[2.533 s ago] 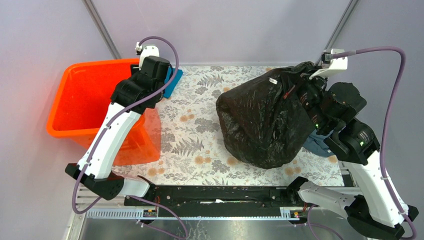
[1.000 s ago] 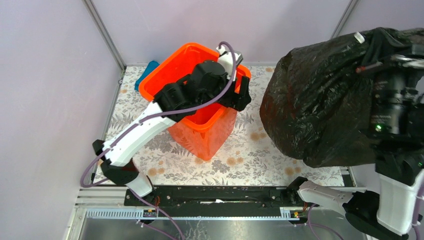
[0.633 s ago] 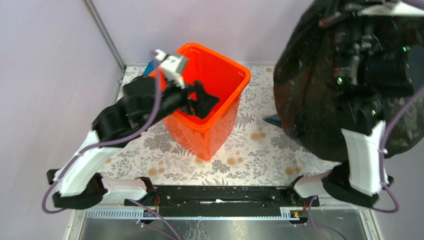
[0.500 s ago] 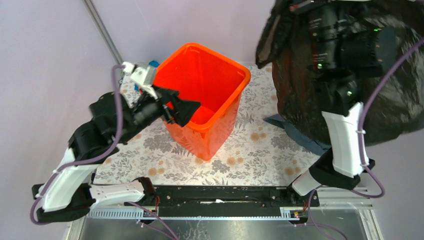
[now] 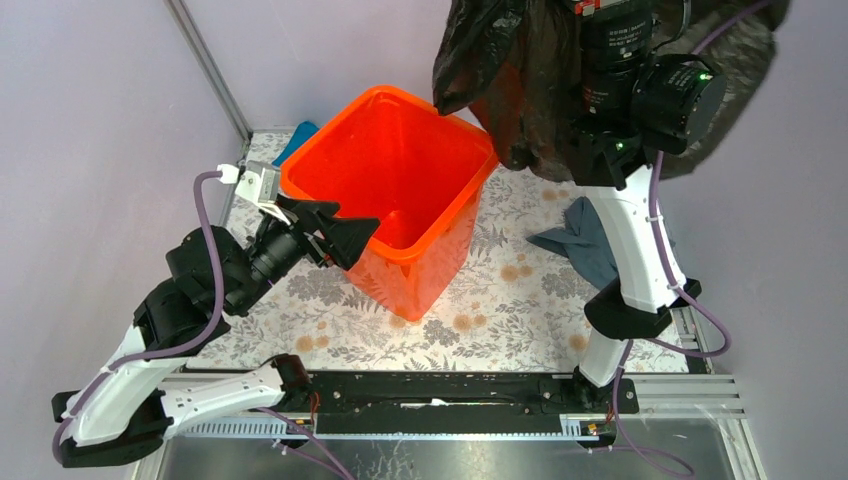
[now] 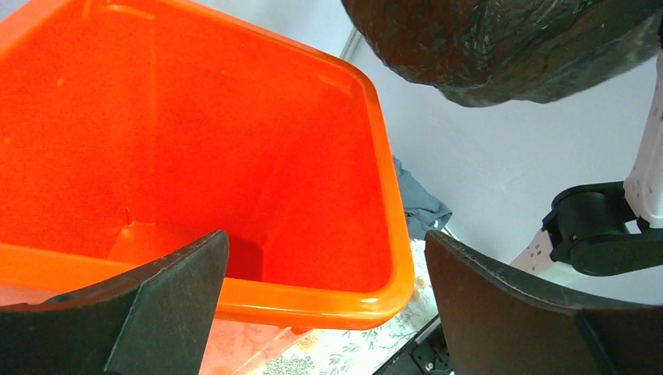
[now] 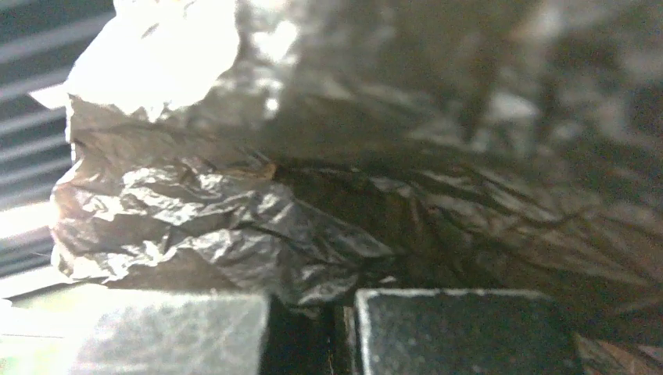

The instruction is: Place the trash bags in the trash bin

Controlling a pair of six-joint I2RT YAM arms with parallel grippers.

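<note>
The black trash bag [image 5: 530, 90] hangs in the air from the right gripper [image 7: 340, 328], whose jaws stand almost together with a fold of creased film pinched between them. In the top view the bag sits above the far right corner of the orange trash bin [image 5: 400, 160], most of its bulk out past the rim and over the table [image 5: 500, 300], not over the opening. The bin stands upright with nothing visible inside. The left gripper [image 5: 335, 228] is at the bin's near left rim, jaws wide and holding nothing; whether a finger touches the rim I cannot tell. A grey-blue cloth [image 5: 585, 245] lies on the table to the bin's right.

The bag looks light, limp and slick, and it bulges wider than the bin's mouth, so it will likely sag, swing and catch on the rim. The film seems thin enough to tear or slide out of a shallow pinch. The safest hold is on bunched film near the top, as now, lowering the bottom in first
</note>
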